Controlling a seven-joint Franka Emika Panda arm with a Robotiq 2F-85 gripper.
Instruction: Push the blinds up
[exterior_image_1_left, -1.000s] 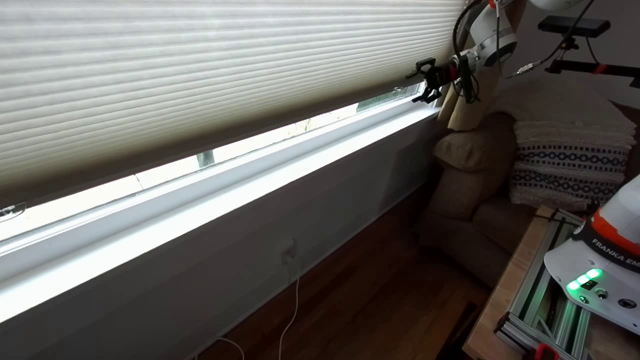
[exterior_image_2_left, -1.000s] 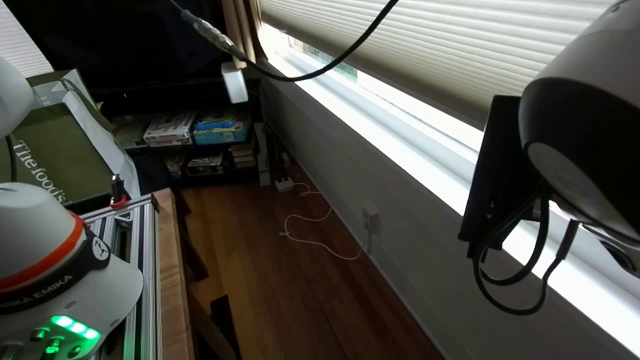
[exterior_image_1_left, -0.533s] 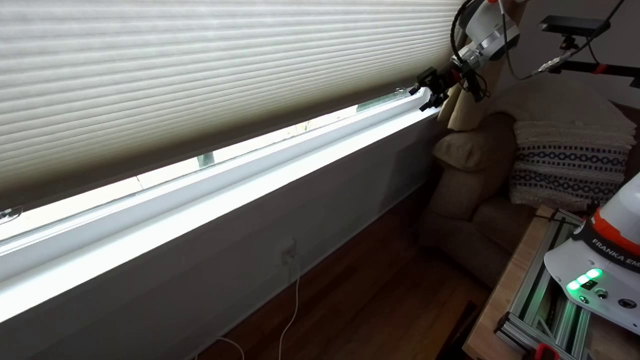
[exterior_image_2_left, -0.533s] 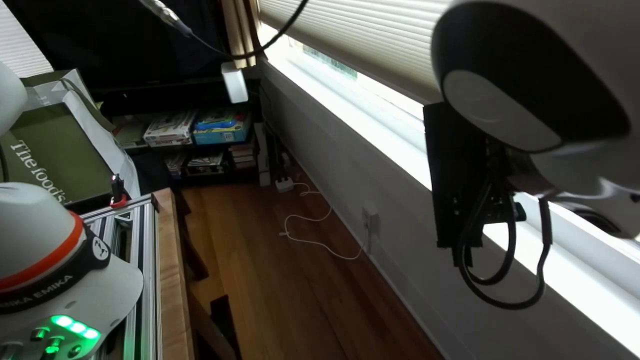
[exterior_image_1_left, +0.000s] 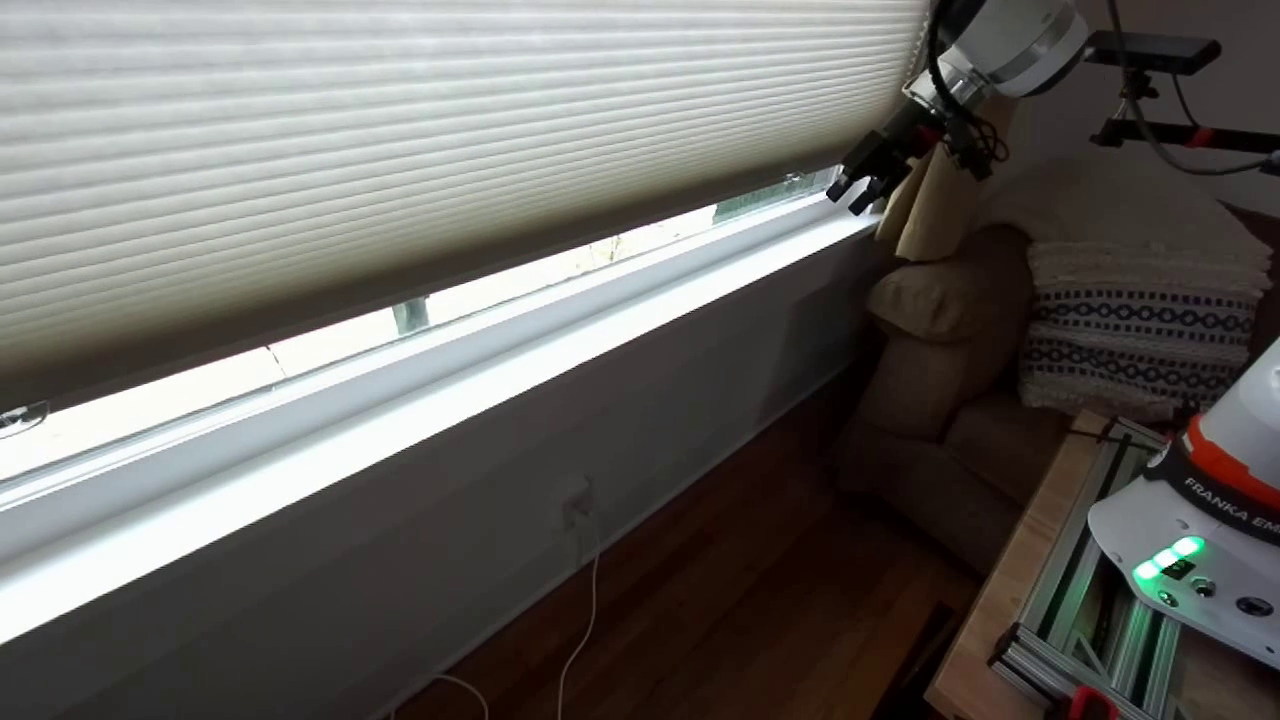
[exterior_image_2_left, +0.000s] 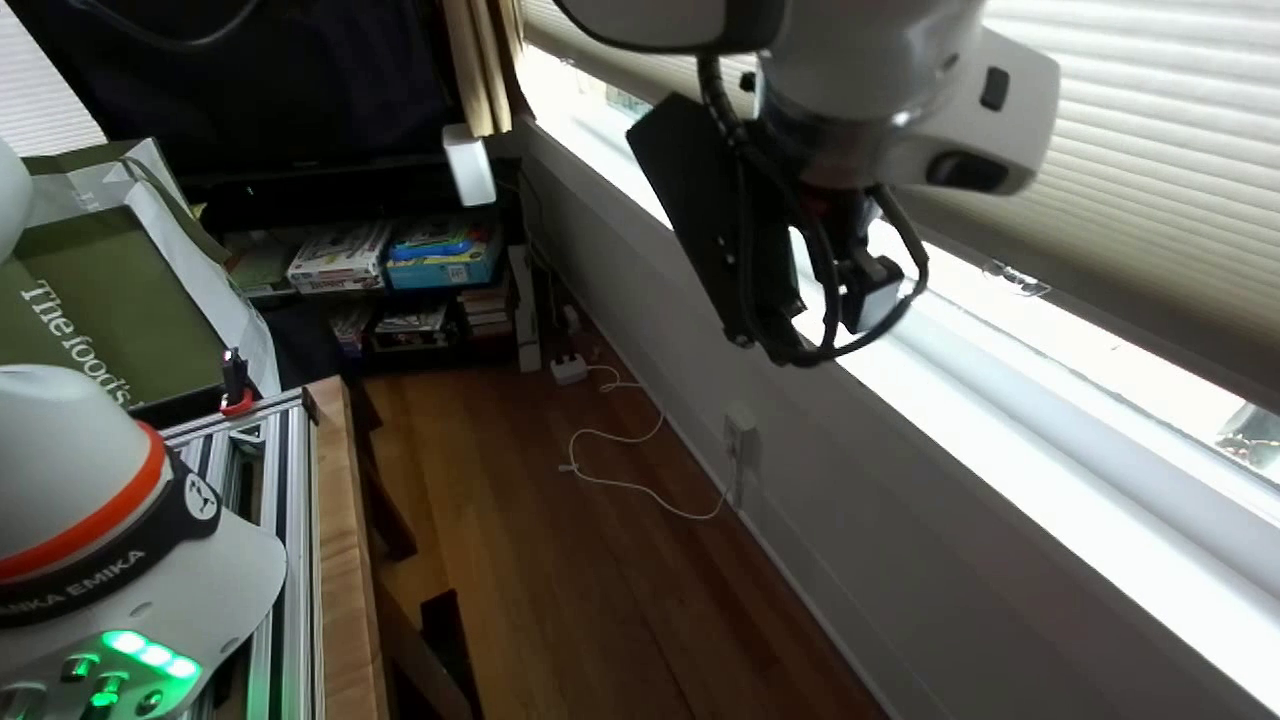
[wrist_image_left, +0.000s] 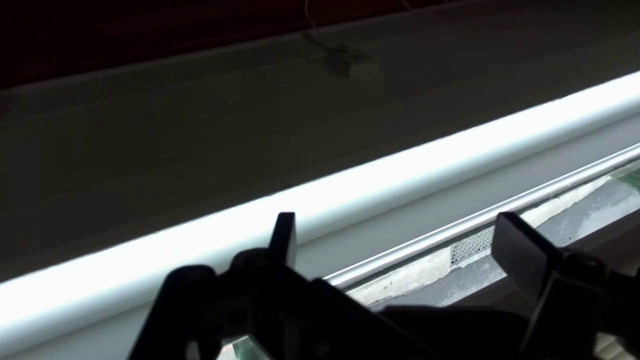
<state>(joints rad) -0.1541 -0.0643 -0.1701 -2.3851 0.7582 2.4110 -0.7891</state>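
Note:
The blinds (exterior_image_1_left: 400, 150) are a wide off-white pleated shade hanging across the window. They also show in an exterior view (exterior_image_2_left: 1150, 180). Their bottom rail hangs above the sill, leaving a bright strip of window glass. In the wrist view their dark lower edge (wrist_image_left: 612, 237) is at the lower right. My gripper (exterior_image_1_left: 847, 199) points down toward the window gap at the far end of the blinds. In the wrist view the gripper (wrist_image_left: 392, 237) is open, its fingers wide apart with nothing between them. I cannot tell whether it touches the blinds.
A white sill (exterior_image_1_left: 450, 390) runs below the gap. A clear handle (exterior_image_2_left: 1015, 278) hangs at the blinds' rail. A curtain (exterior_image_1_left: 930, 200) and sofa (exterior_image_1_left: 920, 420) stand at the far end. A cord (exterior_image_2_left: 650, 485) lies on the floor. A shelf (exterior_image_2_left: 400, 290) holds boxes.
The arm has swung across to the left in an exterior view. My gripper has turned and tilted to point more downward. The blinds hang at the same height.

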